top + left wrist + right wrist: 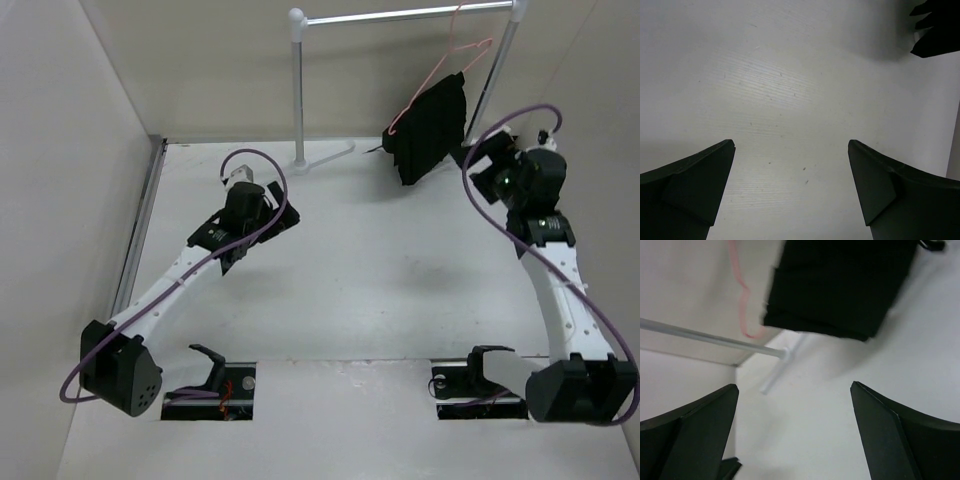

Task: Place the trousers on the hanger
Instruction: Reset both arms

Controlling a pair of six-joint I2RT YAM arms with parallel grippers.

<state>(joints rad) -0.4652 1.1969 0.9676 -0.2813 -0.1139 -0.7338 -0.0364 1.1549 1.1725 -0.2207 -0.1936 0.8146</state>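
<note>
Two black-and-white robot arms, the left arm (165, 285) and the right arm (560, 290), were seen bolted at the near edge of a flat white table (380, 290). Further in, the left gripper (791, 145) was held above bare tabletop left of centre. Its black fingers (695, 180) were spread wide and nothing was held between them. Beyond it, at the far right, the right gripper (794, 387) was held high and turned towards the hanging garment. Its jaws were likewise parted wide and nothing was gripped. It was placed near the cloth, and a gap to it was shown in the wrist view. The large black soft-fabric trousers (430, 125) were found folded and draped over the lower bar of the thin pink-red wire hanger (432, 72), which was tilted with its left corner lower. Whether the hem touched the table could not be told. At the very back, the hanger's hook was caught on the silver crossbar of a white-posted rack (298, 90).
</note>
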